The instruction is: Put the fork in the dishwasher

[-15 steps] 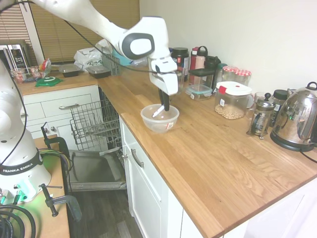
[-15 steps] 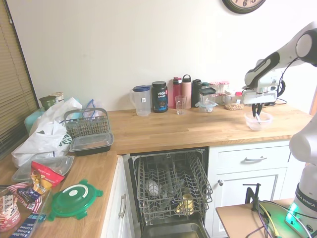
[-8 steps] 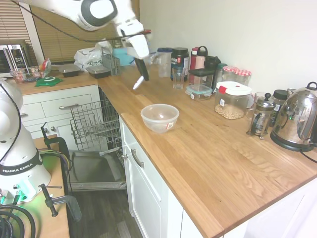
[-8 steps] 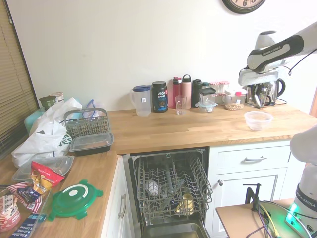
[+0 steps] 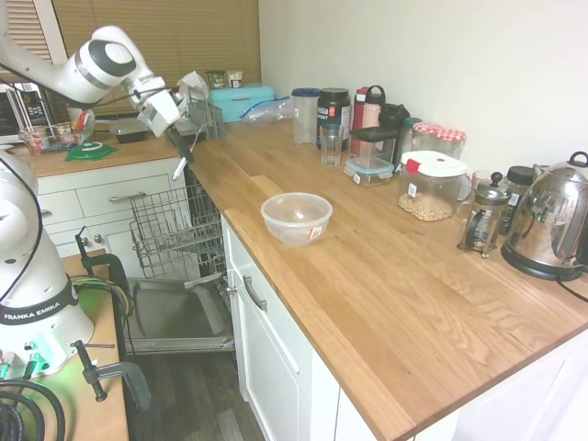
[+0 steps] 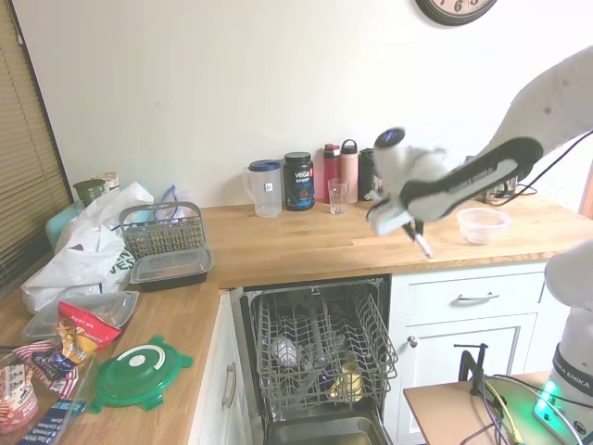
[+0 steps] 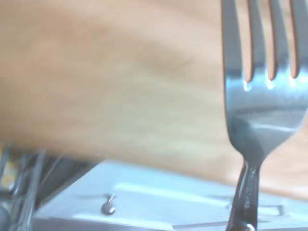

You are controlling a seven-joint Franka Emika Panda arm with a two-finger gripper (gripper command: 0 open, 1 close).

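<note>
Clamped on the fork at upper left of the first exterior view, the gripper hangs over the counter near the dishwasher, where tines may snag its wire rack.

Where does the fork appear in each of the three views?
First exterior view: fork hangs upper left, over the counter edge above the dishwasher rack.
Second exterior view: fork right of centre, to the right of the rack.
Wrist view: fork fills the right side.
Shared landmark: clear bowl, in both exterior views.
</note>
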